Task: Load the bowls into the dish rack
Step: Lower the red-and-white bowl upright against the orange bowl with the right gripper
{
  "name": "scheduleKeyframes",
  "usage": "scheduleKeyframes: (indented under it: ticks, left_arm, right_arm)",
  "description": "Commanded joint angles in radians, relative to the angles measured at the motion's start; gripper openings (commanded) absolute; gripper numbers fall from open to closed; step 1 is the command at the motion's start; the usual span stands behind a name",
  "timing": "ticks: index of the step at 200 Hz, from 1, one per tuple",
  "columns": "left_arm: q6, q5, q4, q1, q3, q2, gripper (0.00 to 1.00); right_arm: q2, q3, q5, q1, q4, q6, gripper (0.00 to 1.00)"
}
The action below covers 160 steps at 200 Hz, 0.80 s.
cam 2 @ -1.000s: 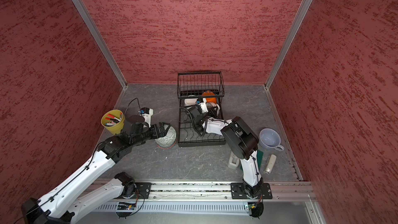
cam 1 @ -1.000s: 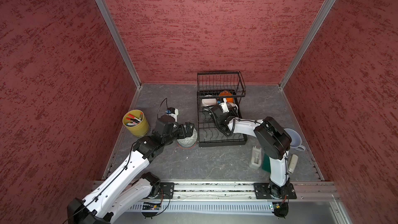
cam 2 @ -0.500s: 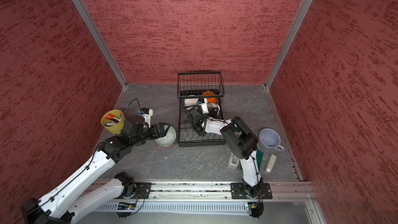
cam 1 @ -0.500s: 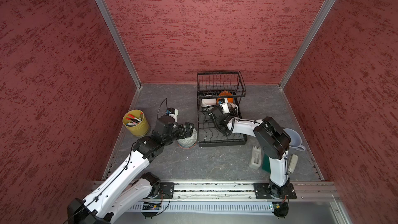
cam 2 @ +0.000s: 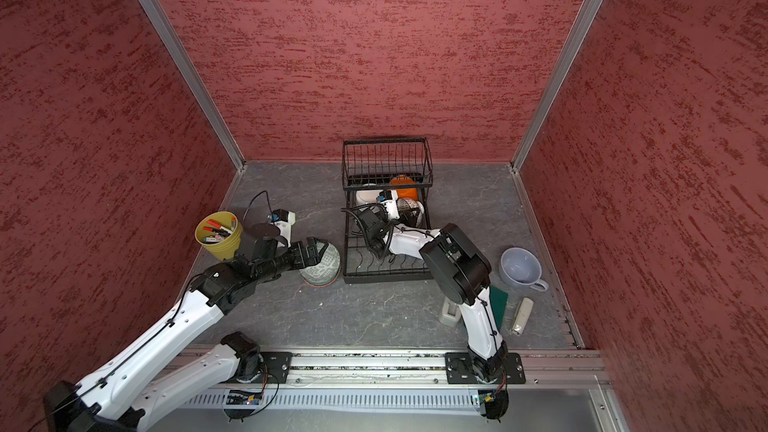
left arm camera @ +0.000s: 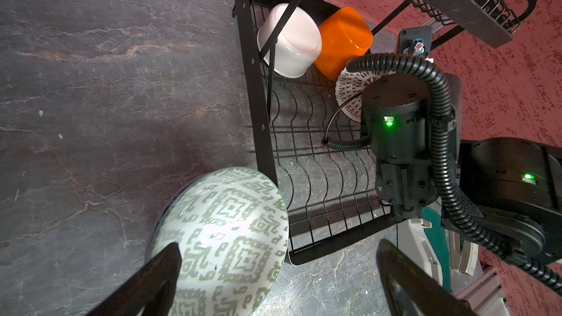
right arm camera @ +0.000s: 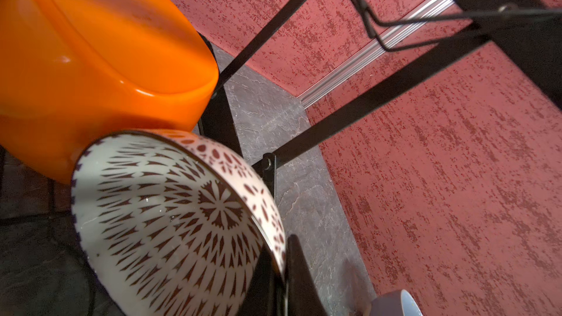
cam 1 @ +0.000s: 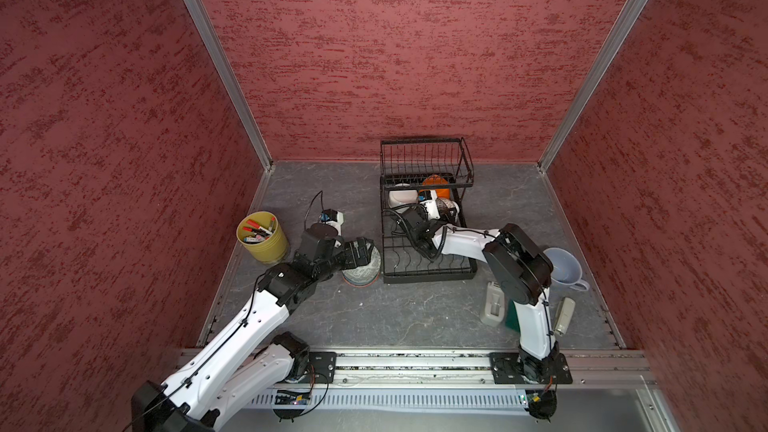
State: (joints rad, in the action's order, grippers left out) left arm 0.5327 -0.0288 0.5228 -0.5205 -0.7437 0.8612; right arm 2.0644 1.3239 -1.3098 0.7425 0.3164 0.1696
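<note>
Partly loaded: white bowl [cam 1: 401, 197] and orange bowl [cam 1: 436, 184] sit at 12 o'clock in the dish rack [cam 1: 428, 278]; right gripper [right arm camera: 282, 269] pinches red-patterned bowl [right arm camera: 170, 214] inside it; left gripper [left arm camera: 279, 250], wide, hovers over green-patterned bowl [left arm camera: 225, 223] outside at 8 o'clock.

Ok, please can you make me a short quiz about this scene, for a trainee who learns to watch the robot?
1. Fill in: the white bowl and the orange bowl lie in the ____ tier of the dish rack.
2. True or false: the right gripper is shut on the rim of the red-patterned bowl.
3. The open left gripper is nearest which bowl? A) orange bowl B) green-patterned bowl C) white bowl

Key: 1 lower; 2 true; 3 B.
</note>
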Motion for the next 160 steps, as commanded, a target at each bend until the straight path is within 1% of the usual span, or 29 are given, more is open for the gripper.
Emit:
scheduleKeyframes:
  ticks: [1,116,160]
  left_arm:
    - [-0.01,-0.012,-0.012,0.007,0.011,0.0,0.99]
    - [-0.005,-0.008,0.0,0.007,0.012,-0.008,1.0]
    - [-0.013,-0.008,0.002,0.008,-0.003,0.005,1.0]
  right_arm:
    - [0.041,0.022,0.05,0.018,0.098,0.044,0.0]
    - [0.095,0.134,0.05,0.047,0.233,0.11,0.0]
    - [0.097,0.153,0.052,0.049,0.254,0.12,0.07]
